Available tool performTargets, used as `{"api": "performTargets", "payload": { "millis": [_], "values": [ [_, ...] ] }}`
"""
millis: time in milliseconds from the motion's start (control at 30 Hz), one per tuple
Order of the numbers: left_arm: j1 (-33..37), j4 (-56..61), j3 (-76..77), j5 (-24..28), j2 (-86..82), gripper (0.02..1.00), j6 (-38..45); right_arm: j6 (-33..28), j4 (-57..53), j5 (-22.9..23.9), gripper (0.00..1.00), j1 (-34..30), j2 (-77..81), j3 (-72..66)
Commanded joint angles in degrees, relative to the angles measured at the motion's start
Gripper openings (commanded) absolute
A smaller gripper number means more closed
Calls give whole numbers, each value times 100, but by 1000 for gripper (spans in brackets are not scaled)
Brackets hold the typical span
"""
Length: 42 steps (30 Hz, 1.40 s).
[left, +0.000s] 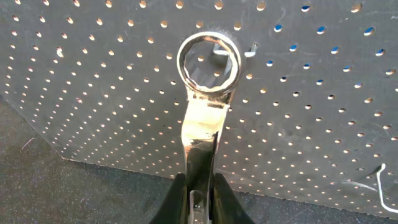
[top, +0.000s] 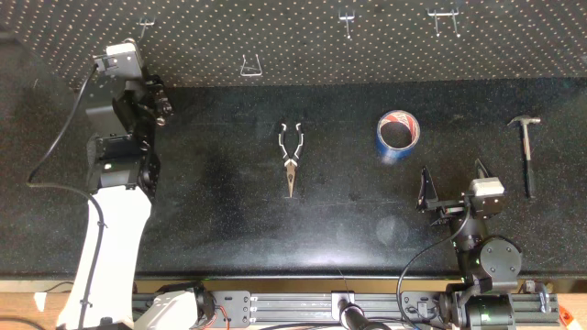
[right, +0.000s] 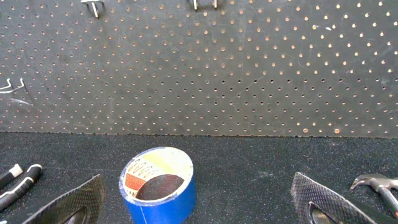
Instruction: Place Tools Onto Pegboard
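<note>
Left pincer [left: 200, 186]: it is gripping the wrench [left: 202, 124] by its shank, the fingers closing tight on both sides, and holding it up against the pegboard [top: 321, 46] over the tabletop's [top: 229, 202] far left corner.
Wrench: it is standing upright in the left pincer with its ring end uppermost. The ring is lying over a hook [left: 250, 51] on the pegboard, and a prong is showing through the ring's opening. Whether the ring is hanging on the prong cannot be told.
Right pincer [top: 453, 191]: it is hanging wide apart and holding nothing, near the tabletop's front edge on the right side, facing the tape [top: 396, 156] and the pegboard behind it.
Tape: the blue roll is lying flat on the tabletop, right of the middle and towards the far edge, apart from the other tools.
Pliers [top: 292, 156]: they are lying at the middle of the tabletop, handles pointing to the far edge and nose to the front edge.
Hammer [top: 526, 156]: it is lying near the right edge, head towards the far edge.
Pegboard: it is running along the far edge, and is carrying more hooks: a wire loop [top: 250, 66] towards the left and two brackets [top: 346, 18] [top: 445, 18] farther right.
</note>
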Motion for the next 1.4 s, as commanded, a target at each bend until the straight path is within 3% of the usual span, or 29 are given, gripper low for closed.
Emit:
{"api": "performTargets", "payload": {
  "millis": [33, 367, 567, 600, 733, 800, 867, 933, 967, 1033, 1067, 1100, 1167, 1267, 1333, 1400],
  "values": [
    [9, 92, 153, -46, 181, 27, -55, 46, -20, 35, 980, 44, -39, -26],
    [4, 170, 153, 105, 535, 29, -52, 46, -20, 35, 980, 44, -39, -26],
    [4, 970, 155, 103, 1172, 36, -52, 46, -20, 35, 980, 44, -39, -26],
    [4, 1128, 155, 103, 1250, 161, -52, 46, -20, 35, 980, 44, -39, -26],
    [15, 1342, 155, 103, 1113, 996, -52, 46, -20, 35, 980, 44, -39, -26],
    [9, 448, 155, 142, 210, 993, -57, 46, -20, 35, 980, 44, -39, -26],
    [9, -734, 153, 660, -437, 993, -55, 46, -20, 35, 980, 44, -39, -26],
    [15, -1961, 155, 710, -1434, 996, -55, 46, -20, 35, 980, 44, -39, -26],
    [-7, -2120, 155, 1025, -1690, 996, -295, 46, -20, 35, 980, 44, -39, -26],
    [-605, -2828, 155, 719, -1698, 998, -1589, 46, -20, 35, 980, 44, -39, -26],
    [-1453, -3368, 155, 262, -1399, 998, -1980, 46, -20, 35, 980, 44, -39, -26],
    [-2485, -3731, 155, -140, -905, 998, -3217, 46, -20, 35, 980, 44, -39, -26],
    [-3482, -3794, 337, -125, 94, 998, -3921, 46, -20, 35, 980, 44, -39, -26],
    [-3689, -4776, 1947, 92, 2162, 998, -3974, 46, -20, 35, 980, 44, -39, -26],
    [-3724, -5064, 2975, 435, 3244, 998, -3731, 46, -20, 35, 980, 44, -39, -26],
    [-3742, -5224, 3617, 431, 3921, 998, -3497, 46, -20, 35, 980, 44, -39, -26]
  ]
}}
